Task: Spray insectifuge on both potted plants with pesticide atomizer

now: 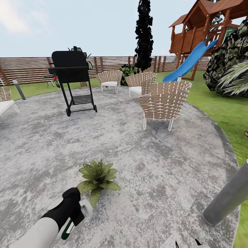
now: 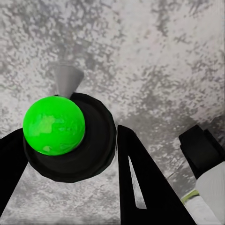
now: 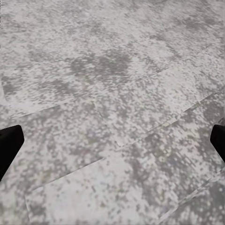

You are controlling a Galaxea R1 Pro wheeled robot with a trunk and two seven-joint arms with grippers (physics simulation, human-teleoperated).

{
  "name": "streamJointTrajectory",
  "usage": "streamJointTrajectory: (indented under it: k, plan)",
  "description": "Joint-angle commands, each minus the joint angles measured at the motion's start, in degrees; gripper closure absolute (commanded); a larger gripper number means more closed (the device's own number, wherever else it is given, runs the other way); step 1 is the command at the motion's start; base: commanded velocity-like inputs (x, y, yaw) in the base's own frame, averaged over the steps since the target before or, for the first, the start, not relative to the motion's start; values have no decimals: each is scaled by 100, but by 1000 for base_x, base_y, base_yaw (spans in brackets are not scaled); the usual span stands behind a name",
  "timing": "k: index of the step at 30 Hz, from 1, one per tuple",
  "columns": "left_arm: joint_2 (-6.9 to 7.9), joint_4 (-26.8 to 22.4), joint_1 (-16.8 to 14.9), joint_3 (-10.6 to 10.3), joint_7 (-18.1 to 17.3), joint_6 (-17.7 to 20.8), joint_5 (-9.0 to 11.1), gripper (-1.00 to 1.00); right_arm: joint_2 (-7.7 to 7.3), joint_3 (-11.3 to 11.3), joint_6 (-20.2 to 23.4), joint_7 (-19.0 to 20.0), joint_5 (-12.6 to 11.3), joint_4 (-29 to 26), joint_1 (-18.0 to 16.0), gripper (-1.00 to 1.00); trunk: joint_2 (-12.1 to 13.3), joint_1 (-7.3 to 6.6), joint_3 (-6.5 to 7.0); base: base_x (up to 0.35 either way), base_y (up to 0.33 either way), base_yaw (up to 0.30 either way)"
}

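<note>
L gripper [image 1: 76,210] clenched on pesticide atomizer [image 1: 70,224], just beside potted plant [image 1: 98,177] on grey patio [image 1: 137,162], R gripper [image 3: 112,140] fingers spread wide, nothing between, grill [image 1: 71,81] well beyond plant

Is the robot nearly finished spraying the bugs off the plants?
Not yet, it seems. Pickup is done: the left gripper holds the pesticide atomizer. In hand: it is held next to one potted plant on the patio. Spray is visible. The second plant is left.
</note>
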Motion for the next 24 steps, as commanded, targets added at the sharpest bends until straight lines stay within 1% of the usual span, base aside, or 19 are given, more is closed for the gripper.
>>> streamJointTrajectory:
  k: [1,5,9,13,18,24]
  plan:
    - [9,16,0,-22,-48,17,-42,100,-2,-26,-17,-38,60,6,-4,-100,-2,-1,-5,0,0,0]
    - [85,241,3,-17,-40,17,-49,100,-3,-29,-10,-38,60,3,-4,-100,-2,-1,-5,0,0,-53]
    - [121,268,3,-12,-37,17,-50,100,-3,-31,-10,-38,59,5,-4,-100,-2,-1,-5,0,69,-262]
    - [119,270,3,-10,-31,24,-50,100,-3,-31,-10,-38,58,3,-4,-100,-2,-1,-5,0,276,-221]
    - [127,275,3,-15,-31,26,-50,100,-3,-30,-10,-38,59,5,-4,-100,-2,-1,-5,-16,302,-30]
    - [119,270,3,-16,-26,26,-50,100,-1,-29,-10,-38,58,6,-4,-100,-2,-1,-5,-196,252,-2]
